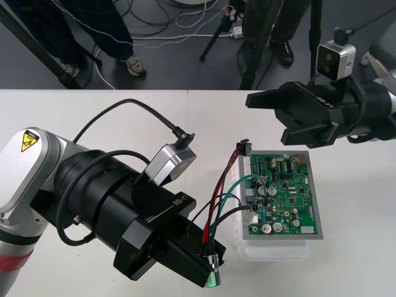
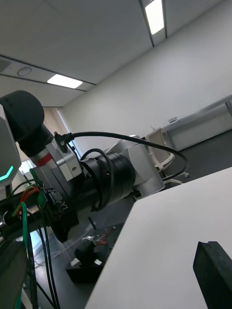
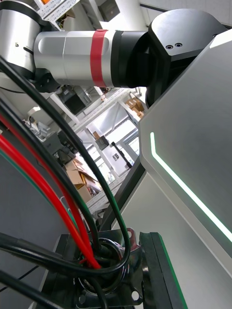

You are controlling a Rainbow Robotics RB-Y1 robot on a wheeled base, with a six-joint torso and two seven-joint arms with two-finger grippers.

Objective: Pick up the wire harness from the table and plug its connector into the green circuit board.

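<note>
1. The left gripper (image 1: 209, 267) is clamped on the round metal flanged socket (image 1: 213, 263) of the thin red, green and black wire harness (image 1: 218, 198). The socket sits between its fingertips.
2. From those fingers the wires arch away to the small black plug (image 1: 242, 148). The plug sticks out free in the air above the edge of the green rectangular circuit board (image 1: 284, 192), which rests on a white plastic base (image 1: 272, 250). The plug is not seated.
3. The right gripper (image 1: 271, 119) hovers just beyond the plug with its fingers spread wide and nothing between them.
4. Handling, as judged: the harness is light and limp, and its wires are likely fragile where they enter the plug. Take hold of the rigid plug body, never the wires.
</note>
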